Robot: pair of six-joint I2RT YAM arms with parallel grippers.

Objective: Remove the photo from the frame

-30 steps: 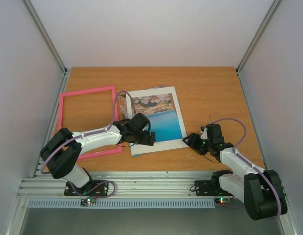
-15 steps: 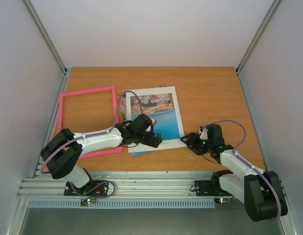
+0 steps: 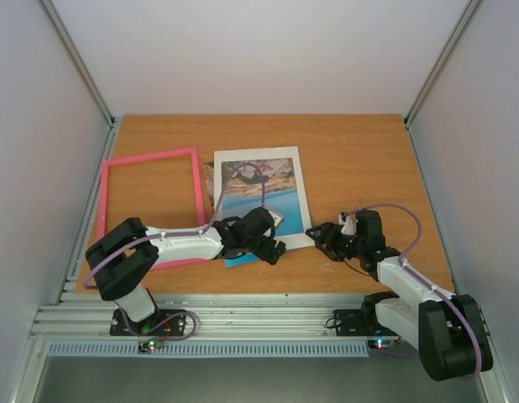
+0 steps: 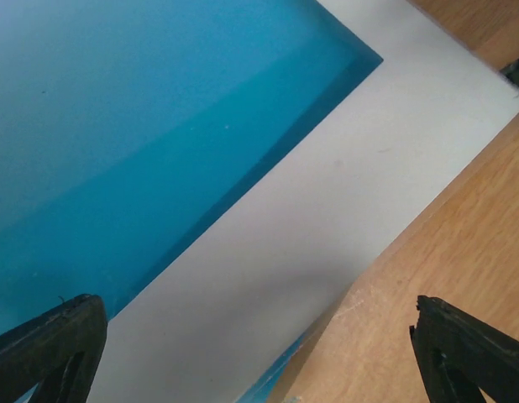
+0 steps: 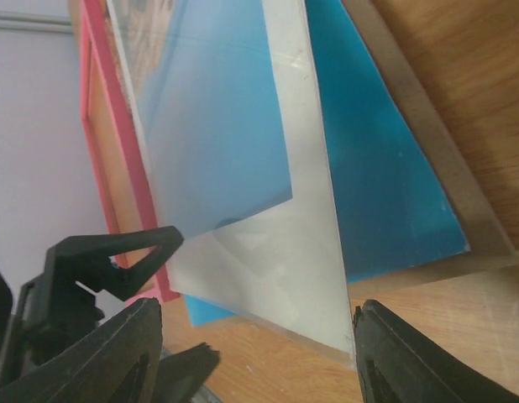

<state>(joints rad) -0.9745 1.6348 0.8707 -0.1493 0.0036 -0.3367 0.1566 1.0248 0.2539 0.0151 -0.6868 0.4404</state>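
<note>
The pink frame [image 3: 150, 206] lies flat at the table's left, with bare wood inside it; its edge also shows in the right wrist view [image 5: 117, 168]. The photo [image 3: 261, 186] lies mid-table under a white mat [image 3: 297, 189]; a blue corner [image 3: 243, 259] sticks out at the near edge. My left gripper [image 3: 272, 243] is open over the mat's near edge; its view shows blue print [image 4: 117, 151], mat [image 4: 327, 218] and wood. My right gripper [image 3: 317, 235] is open, with the mat's near right corner [image 5: 310, 302] between its fingers [image 5: 419, 361]. Neither holds anything.
A brown board edge [image 5: 427, 151] lies under the blue print in the right wrist view. The left arm reaches across the frame's near rail [image 3: 180, 262]. Grey walls close in the table [image 3: 369, 159] on three sides. The left gripper's black fingers [image 5: 117, 252] show in the right wrist view.
My left gripper has slid right along the mat's near edge. My right gripper has risen a little by the mat's corner. The stack has shifted slightly and a blue corner still shows.
</note>
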